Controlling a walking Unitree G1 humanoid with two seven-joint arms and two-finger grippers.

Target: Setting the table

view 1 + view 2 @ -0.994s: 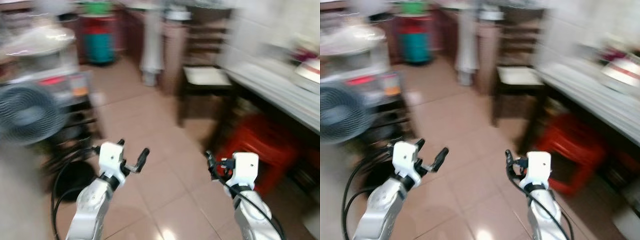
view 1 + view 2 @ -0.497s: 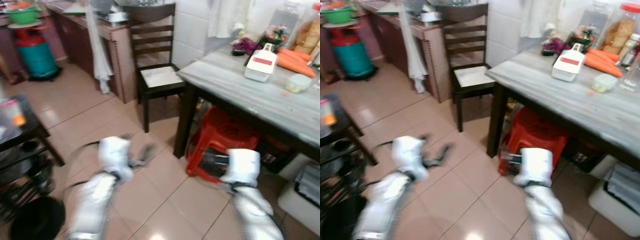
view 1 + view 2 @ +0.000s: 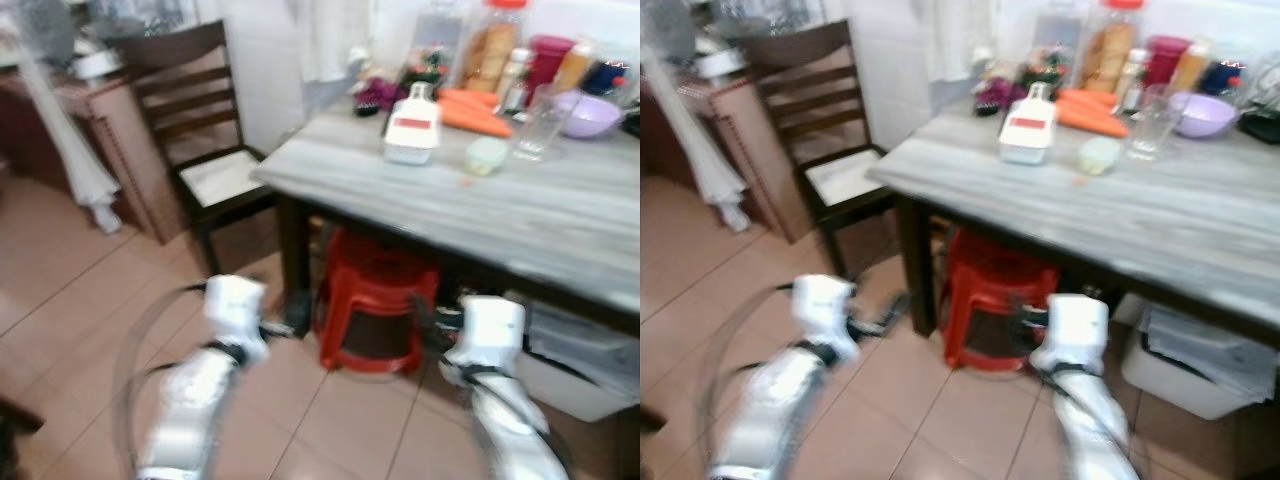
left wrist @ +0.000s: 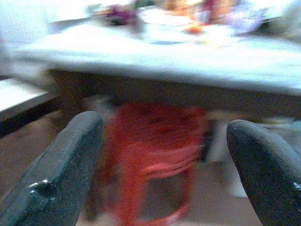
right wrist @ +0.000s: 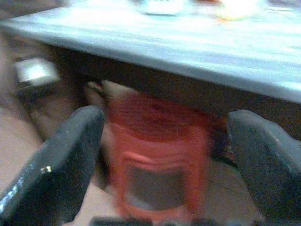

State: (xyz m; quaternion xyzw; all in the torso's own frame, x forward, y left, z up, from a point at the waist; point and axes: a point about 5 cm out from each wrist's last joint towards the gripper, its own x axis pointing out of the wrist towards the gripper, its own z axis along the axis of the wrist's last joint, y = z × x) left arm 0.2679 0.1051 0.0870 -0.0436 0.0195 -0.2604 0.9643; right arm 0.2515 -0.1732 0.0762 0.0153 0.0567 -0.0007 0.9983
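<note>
My left gripper (image 4: pixel 164 155) is spread wide with nothing between its two black fingers (image 4: pixel 61 174), and my right gripper (image 5: pixel 164 160) is just as wide apart and just as empty; both hang at about table height over the tan tiled floor (image 3: pixel 60 290), short of the grey wood-grain table with dark legs (image 3: pixel 560 215). Both wrist views look under that table's edge at the red plastic stool (image 3: pixel 372 305), which stands on the tiles beneath the table near its front corner leg. The pictures are blurred, so I keep to what I can make out. On the table, towards the wall, a white flat container with a red label (image 3: pixel 412 135) stands near the corner, and just beyond it lie orange carrots (image 3: pixel 475 112). Beside them sits a small pale lidded tub (image 3: pixel 487 155); what is inside I cannot tell. Next along is a clear drinking glass (image 3: pixel 540 125), which looks empty, then a lilac bowl (image 3: pixel 592 112) whose contents are hidden from me. Against the wall behind these stands a tall clear jar with a red lid (image 3: pixel 492 45) holding something golden-brown, with a dark red canister (image 3: pixel 545 65) close by. A dark wooden chair with a pale seat (image 3: pixel 215 170) stands off the table's near end, and a white storage bin (image 3: pixel 1195 360) stuffed with papers sits under the table, on the far side of the stool.
</note>
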